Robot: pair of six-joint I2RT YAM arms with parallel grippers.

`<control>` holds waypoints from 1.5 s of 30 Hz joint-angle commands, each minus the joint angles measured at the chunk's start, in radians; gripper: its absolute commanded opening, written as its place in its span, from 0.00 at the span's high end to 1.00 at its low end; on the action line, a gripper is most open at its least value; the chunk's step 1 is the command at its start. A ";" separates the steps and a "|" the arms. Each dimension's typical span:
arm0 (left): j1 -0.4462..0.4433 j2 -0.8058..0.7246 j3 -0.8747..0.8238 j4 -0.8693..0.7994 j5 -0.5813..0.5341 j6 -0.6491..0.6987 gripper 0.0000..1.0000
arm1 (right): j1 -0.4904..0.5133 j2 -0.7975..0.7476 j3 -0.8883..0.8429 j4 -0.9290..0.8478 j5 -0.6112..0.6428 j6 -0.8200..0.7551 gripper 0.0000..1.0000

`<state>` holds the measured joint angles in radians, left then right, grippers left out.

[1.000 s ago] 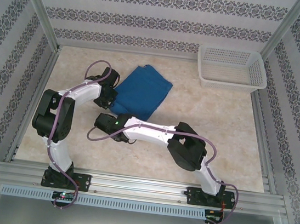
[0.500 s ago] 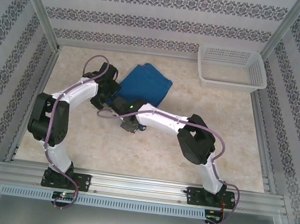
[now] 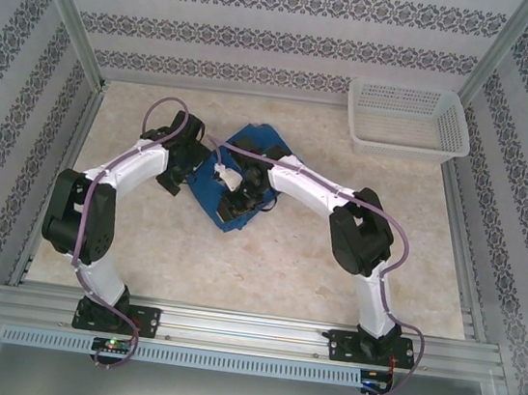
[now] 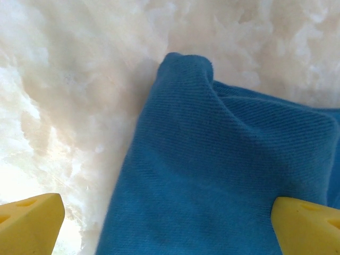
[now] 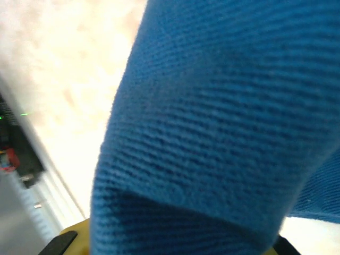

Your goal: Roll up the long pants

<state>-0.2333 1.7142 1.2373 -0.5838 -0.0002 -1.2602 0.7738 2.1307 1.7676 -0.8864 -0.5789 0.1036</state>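
The left arm [image 3: 99, 195] bends in from the left, and the left gripper [image 3: 196, 162] sits just beside the left edge of the long pants [image 3: 209, 188]; its claw stands wide, with one yellow fingertip [image 4: 26, 226] over the pale marbled table [image 3: 140, 249] and the other [image 4: 311, 231] over the blue cloth. Both tips are cut off by the lower edge of the left wrist view, so it cannot be told whether they touch anything. A rounded corner of the folded cloth pokes up ahead of them, with a soft crease running off to the right.

The pants lie as a folded blue bundle mid-table, a little left of centre; the right arm [image 3: 314, 189] crosses over them and hides much of their upper face from above. The right gripper [image 3: 240, 200] is raised a little way above the table, its fingers covered by its own wrist. In the right wrist view a blurred bulge of blue cloth lies close against the camera and hides all but a sliver of yellow finger [image 5: 74, 234]; whether that claw is clamped on the cloth cannot be told.

At the far right corner stands a white plastic mesh basket [image 3: 406, 138], well apart from the pants.
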 commanded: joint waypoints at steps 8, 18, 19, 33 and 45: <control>0.009 0.099 -0.026 0.100 0.004 -0.007 0.00 | -0.002 0.026 0.011 -0.110 -0.266 -0.005 1.00; 0.006 0.141 -0.085 0.219 0.065 -0.031 0.39 | -0.014 0.031 -0.043 -0.182 -0.141 -0.065 1.00; 0.006 0.145 -0.080 0.210 0.063 -0.036 0.72 | -0.015 0.029 -0.049 -0.179 -0.131 -0.064 1.00; 0.005 0.147 -0.017 0.118 0.069 -0.016 1.00 | 0.139 -0.153 -0.045 -0.157 0.787 0.004 0.04; 0.005 0.132 -0.010 0.069 0.106 -0.035 1.00 | 0.388 0.048 0.130 -0.179 1.153 -0.001 0.04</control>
<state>-0.2340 1.8397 1.2121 -0.4301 0.0982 -1.2835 1.1587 2.0846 1.8801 -1.0245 0.4339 0.1081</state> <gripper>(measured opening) 0.148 0.956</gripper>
